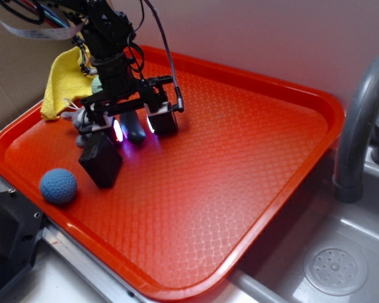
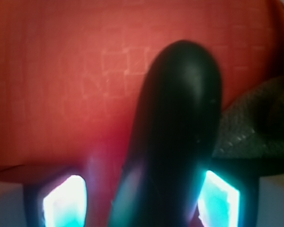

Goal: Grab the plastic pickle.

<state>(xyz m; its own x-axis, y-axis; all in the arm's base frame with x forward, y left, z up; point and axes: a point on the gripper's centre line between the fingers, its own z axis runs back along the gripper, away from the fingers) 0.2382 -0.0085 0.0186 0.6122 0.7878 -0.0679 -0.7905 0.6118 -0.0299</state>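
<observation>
Pincer (image 1: pixel 134 129) is down on the red tray (image 1: pixel 252 164), fingers apart, straddling the pickle (image 2: pixel 175 137); black block (image 1: pixel 101 161) and blue ball (image 1: pixel 58 185) sit nearby.

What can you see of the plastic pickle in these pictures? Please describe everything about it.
The plastic pickle is a small, smooth oblong piece with rounded ends, dark blue-grey and glossy like hard plastic. It lies flat on the red tray, near the far left part, beside a black block. The claw stands over it, open, with one lit finger on each side. In the wrist view the pickle lies between the fingers, with a clear gap to the left one; whether the right one touches it cannot be told.
</observation>
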